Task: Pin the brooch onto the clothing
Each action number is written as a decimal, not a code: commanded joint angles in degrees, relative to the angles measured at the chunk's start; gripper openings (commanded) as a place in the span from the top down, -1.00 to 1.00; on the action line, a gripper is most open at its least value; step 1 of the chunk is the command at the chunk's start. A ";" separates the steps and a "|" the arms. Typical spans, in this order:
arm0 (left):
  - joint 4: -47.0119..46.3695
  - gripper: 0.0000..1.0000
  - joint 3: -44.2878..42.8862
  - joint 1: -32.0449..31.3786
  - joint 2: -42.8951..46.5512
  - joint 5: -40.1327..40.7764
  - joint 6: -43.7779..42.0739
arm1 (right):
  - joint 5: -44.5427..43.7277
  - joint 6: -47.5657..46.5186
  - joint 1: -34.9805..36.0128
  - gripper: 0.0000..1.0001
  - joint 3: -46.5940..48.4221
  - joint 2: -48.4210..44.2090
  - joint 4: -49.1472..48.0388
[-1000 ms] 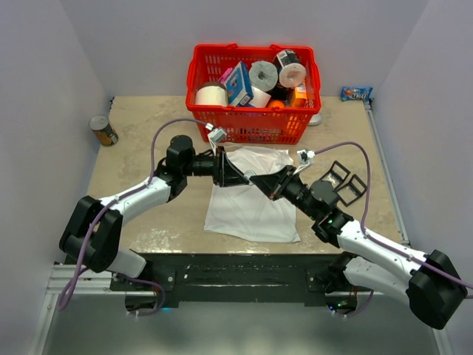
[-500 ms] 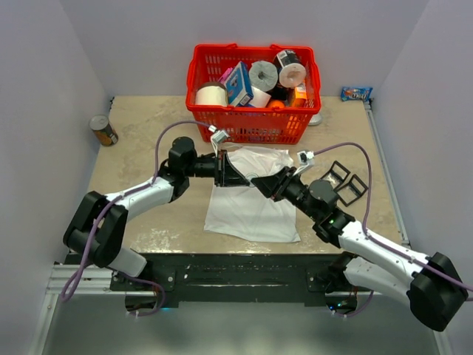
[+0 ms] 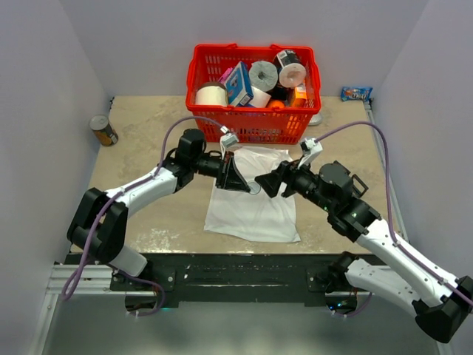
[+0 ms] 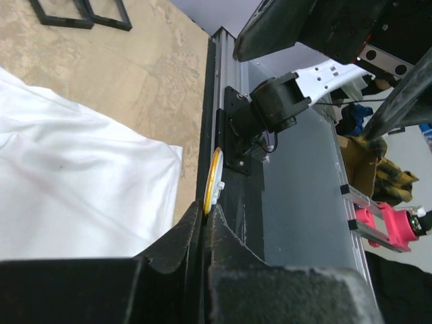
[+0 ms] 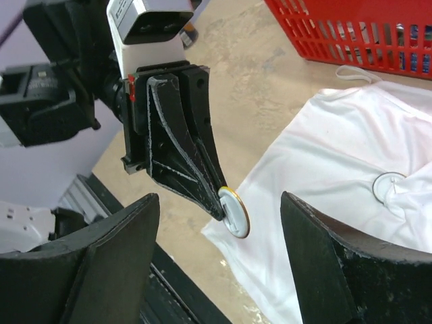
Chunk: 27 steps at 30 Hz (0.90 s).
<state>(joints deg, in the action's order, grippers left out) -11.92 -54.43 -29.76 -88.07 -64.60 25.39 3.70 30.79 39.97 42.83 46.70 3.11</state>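
The brooch [image 5: 235, 212], a small round disc with a gold rim and pale grey back, is pinched by its edge in my left gripper [image 4: 204, 217], which is shut on it. It hangs high above the white T-shirt [image 3: 251, 214] spread on the table. Seen edge-on in the left wrist view, the brooch [image 4: 214, 179] sticks out past the closed fingertips. My right gripper [image 5: 219, 199] stands open, facing the brooch from the right, its fingers [image 5: 324, 263] apart on either side and not touching it. A small pale round piece [image 5: 390, 185] lies on the shirt.
A red basket [image 3: 214, 122] with paper rolls and boxes stands behind the shirt. A can [image 3: 103, 130] sits at the far left, and a blue packet [image 3: 355, 93] at the back right. Black frames [image 4: 81, 13] lie right of the shirt.
My right gripper has opened, let go of the brooch and drawn back to the right. My left gripper has shut on the brooch and now holds it alone.
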 commanded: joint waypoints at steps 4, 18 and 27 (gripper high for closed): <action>11.21 1.00 -3.83 -2.76 1.41 -5.98 -12.11 | 14.74 -9.78 -0.41 -0.36 5.51 4.19 13.32; 18.25 1.00 -5.59 -4.43 0.62 -6.15 -17.83 | 19.50 -10.92 -0.41 -0.01 3.66 6.39 10.95; 18.87 1.00 -5.68 -4.78 1.41 -6.50 -19.06 | 19.94 -12.33 -0.41 0.24 3.67 7.79 10.69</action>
<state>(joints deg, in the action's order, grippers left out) 6.44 -57.76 -34.22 -88.07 -69.12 8.08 22.15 20.18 39.72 46.39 54.65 15.86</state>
